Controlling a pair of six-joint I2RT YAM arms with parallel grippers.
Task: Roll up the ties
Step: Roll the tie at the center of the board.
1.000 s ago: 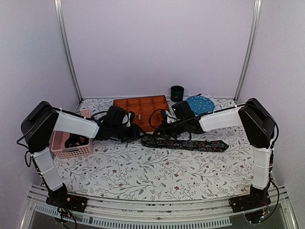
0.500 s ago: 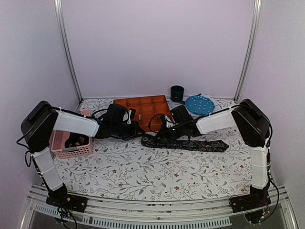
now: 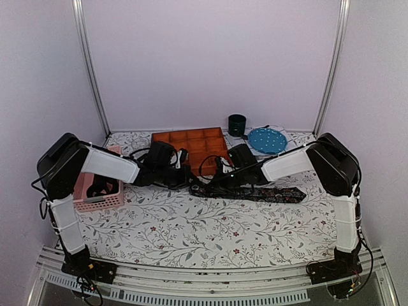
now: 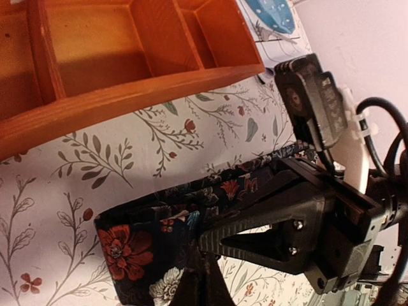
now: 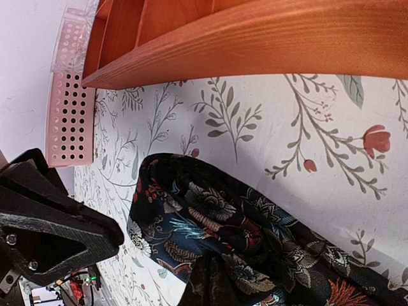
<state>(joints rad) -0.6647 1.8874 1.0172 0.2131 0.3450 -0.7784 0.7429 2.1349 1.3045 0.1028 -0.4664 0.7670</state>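
One tie [image 3: 268, 192], dark with red and pale flowers, lies flat across the middle of the table, running right. Its left end is folded over into a short loop, which shows in the left wrist view [image 4: 137, 245] and the right wrist view [image 5: 210, 217]. My left gripper [image 3: 190, 182] and right gripper [image 3: 213, 183] meet at that folded end. In the left wrist view my left gripper [image 4: 201, 280] is closed on the fold's near edge, with the right gripper's black finger beside it. In the right wrist view my right gripper [image 5: 213, 287] is closed on the fabric.
An orange wooden compartment tray [image 3: 191, 143] stands just behind the fold, close in both wrist views [image 4: 127, 95] [image 5: 255, 44]. A pink perforated basket [image 3: 95, 194] with something dark inside is at the left. A dark green cup [image 3: 236, 124] and a blue dotted plate [image 3: 268, 139] stand at the back.
The left gripper has moved right to the tie's left end and the right gripper has come down to the tie, so the two now meet at the fold.
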